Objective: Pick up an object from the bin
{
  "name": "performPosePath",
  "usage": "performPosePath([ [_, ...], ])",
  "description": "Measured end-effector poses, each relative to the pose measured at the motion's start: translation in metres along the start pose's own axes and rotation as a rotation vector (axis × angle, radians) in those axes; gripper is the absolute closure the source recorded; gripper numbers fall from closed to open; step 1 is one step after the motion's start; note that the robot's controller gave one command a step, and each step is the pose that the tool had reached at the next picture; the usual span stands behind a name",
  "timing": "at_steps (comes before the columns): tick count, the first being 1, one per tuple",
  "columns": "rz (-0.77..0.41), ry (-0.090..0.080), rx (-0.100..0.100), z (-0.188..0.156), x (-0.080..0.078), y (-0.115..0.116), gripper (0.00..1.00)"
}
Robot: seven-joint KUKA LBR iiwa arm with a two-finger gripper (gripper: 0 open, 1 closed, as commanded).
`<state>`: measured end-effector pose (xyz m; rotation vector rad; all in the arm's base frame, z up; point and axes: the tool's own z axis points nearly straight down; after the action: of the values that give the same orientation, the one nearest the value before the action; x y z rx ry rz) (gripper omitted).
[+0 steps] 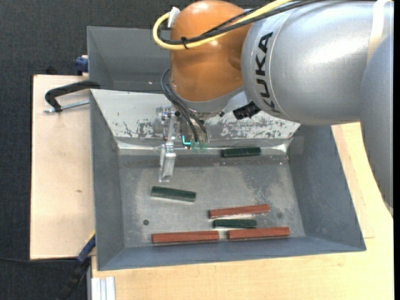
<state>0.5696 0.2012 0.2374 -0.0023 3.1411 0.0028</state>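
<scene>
Six bars: three red-brown and three dark green, all flat on the floor of the grey bin (104, 186).
My arm: I reach in from the view's right, my silver link crossing the bin's far right corner and my orange wrist cover (203, 49) hanging over the back wall.
My hand (166, 172): points straight down over the back left part of the floor, tip low.
Hand state: I cannot tell whether it is spread or pressed together.
Nearest thing: a dark green bar (173, 194) lies just in front of my hand, slightly tilted.
Second green bar (240, 152): along the foot of the back wall.
Short green bar (235, 223): between the red-brown bars (185, 237) near the front wall.
</scene>
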Motion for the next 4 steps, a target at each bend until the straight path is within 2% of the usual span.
performPosePath([
  [1, 0.001, -0.001, 0.000, 0.000, 0.000, -0.001, 0.00],
  [2, -0.038, -0.006, -0.001, 0.049, 0.016, -0.008, 0.00],
  [3, -0.092, -0.003, 0.000, 0.117, 0.015, -0.009, 0.00],
  [4, -0.257, 0.001, 0.001, 0.153, 0.013, -0.048, 1.00],
])
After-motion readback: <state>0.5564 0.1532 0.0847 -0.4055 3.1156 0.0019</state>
